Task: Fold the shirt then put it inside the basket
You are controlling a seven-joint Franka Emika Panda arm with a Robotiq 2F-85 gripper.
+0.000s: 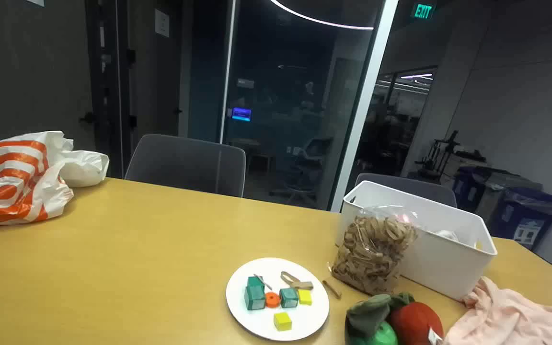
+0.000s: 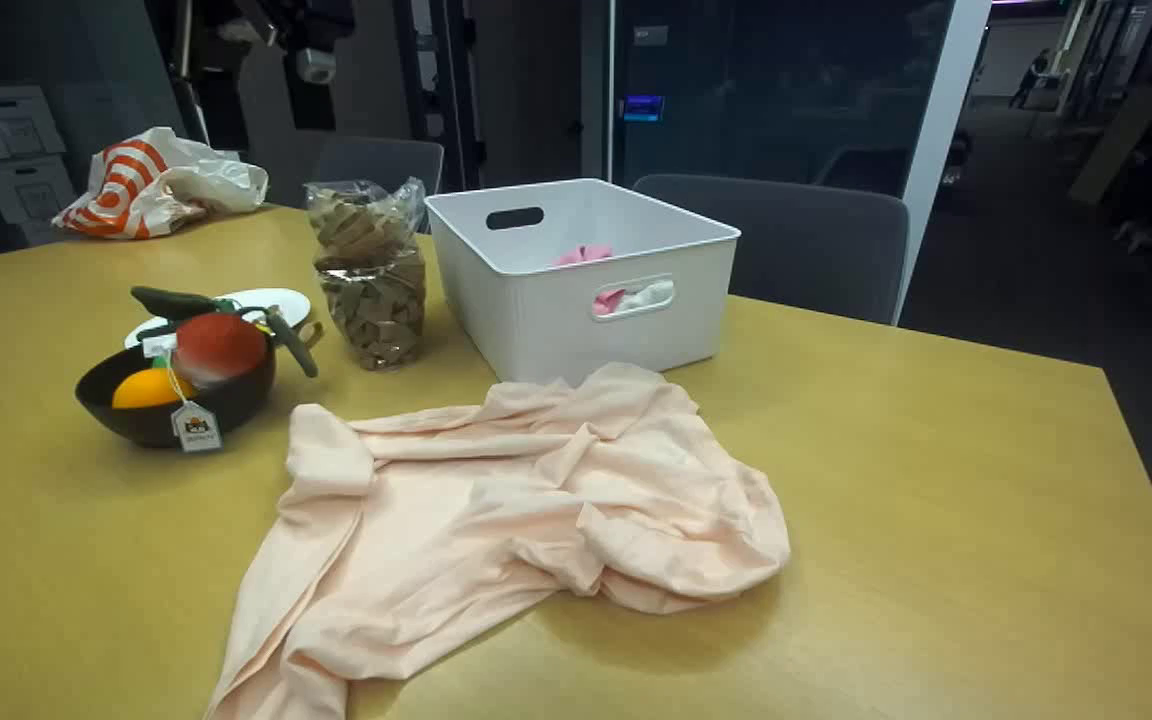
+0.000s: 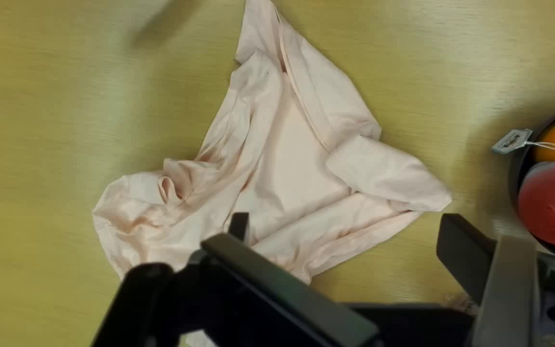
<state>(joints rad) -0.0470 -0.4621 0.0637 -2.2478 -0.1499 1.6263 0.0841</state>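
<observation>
Your gripper [image 3: 345, 229] in the wrist view: fingers [image 3: 465, 260] parted wide, released. The pale pink shirt [image 3: 297, 159] lies beneath them on the table [image 3: 65, 241], rumpled, one end folded back. One finger shows over the shirt; the other over the table, between the shirt's folded corner and the dark bowl [image 3: 523, 166]. Most of the shirt you see reaches beyond the fingertips.

In an exterior view, the white basket [image 2: 556, 340] stands upright just beside the shirt; you cannot tell whether they touch. Something pink [image 2: 586, 254] and something white [image 2: 648, 293] show inside it. A bag of brown paper strips [image 2: 371, 300] stands next to the basket, toward the bowl.

Room for moving: a broad stretch of table runs from the shirt's bunched end to the side edge; tighter toward basket and bowl. In both exterior views a chair [image 2: 786, 240] sits behind the basket, past the far edge.
</observation>
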